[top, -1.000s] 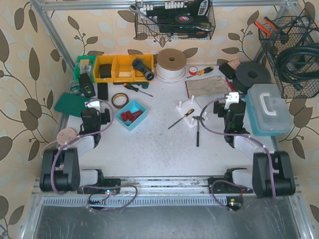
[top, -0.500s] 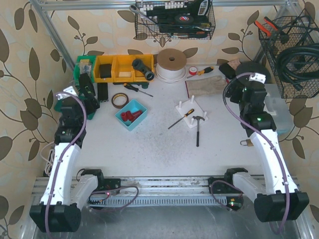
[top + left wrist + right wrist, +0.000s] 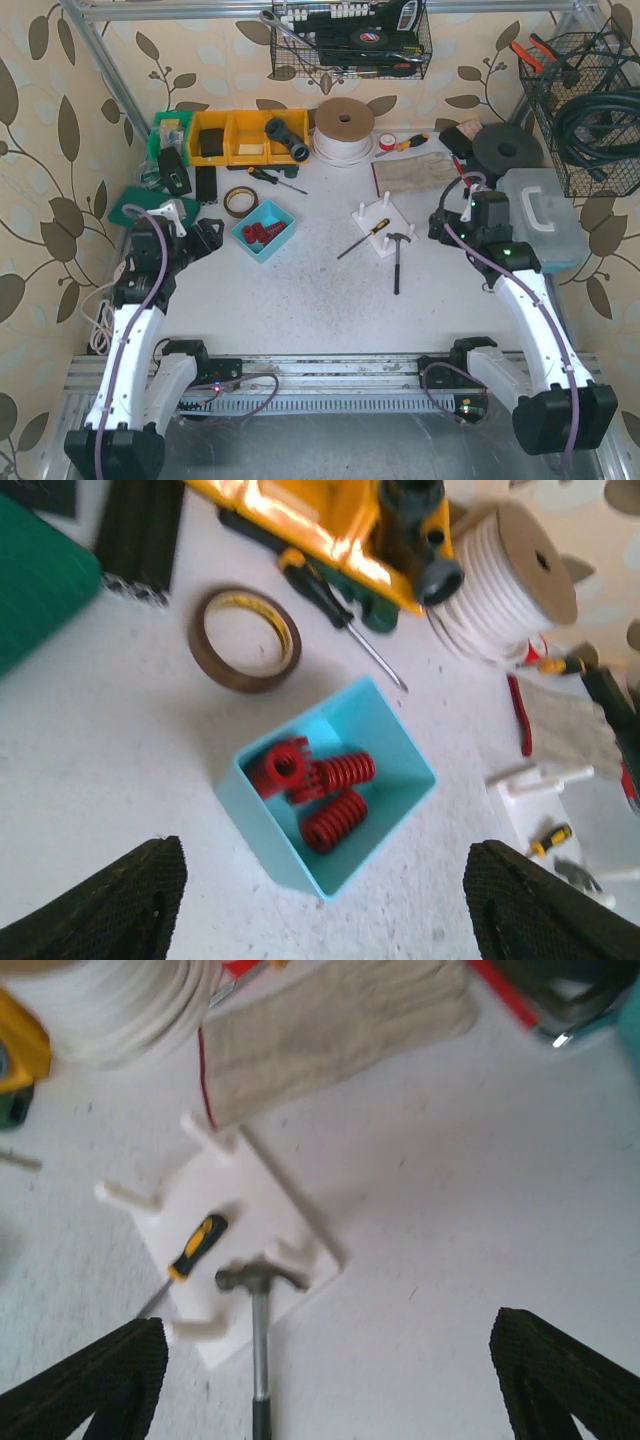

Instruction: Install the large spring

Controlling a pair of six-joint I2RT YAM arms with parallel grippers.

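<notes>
Three red springs (image 3: 315, 785) lie in a light blue bin (image 3: 400, 800), which also shows in the top view (image 3: 278, 240). A white peg base (image 3: 384, 232) with four upright pegs stands mid-table; it also shows in the right wrist view (image 3: 255, 1245). A hammer (image 3: 256, 1305) and a small yellow-handled screwdriver (image 3: 193, 1247) lie on it. My left gripper (image 3: 213, 238) is open and empty, just left of the bin; its fingertips (image 3: 110, 900) frame the bin from above. My right gripper (image 3: 438, 226) is open and empty, right of the base.
A tape ring (image 3: 245, 640), a screwdriver (image 3: 340, 615), yellow bins (image 3: 240, 135) and a white cord spool (image 3: 344, 128) lie at the back. A glove (image 3: 330, 1035) lies behind the base. A pale blue toolbox (image 3: 540, 215) stands at the right.
Both arms have risen. My left gripper now points at the blue bin; my right gripper now points at the white peg base.
</notes>
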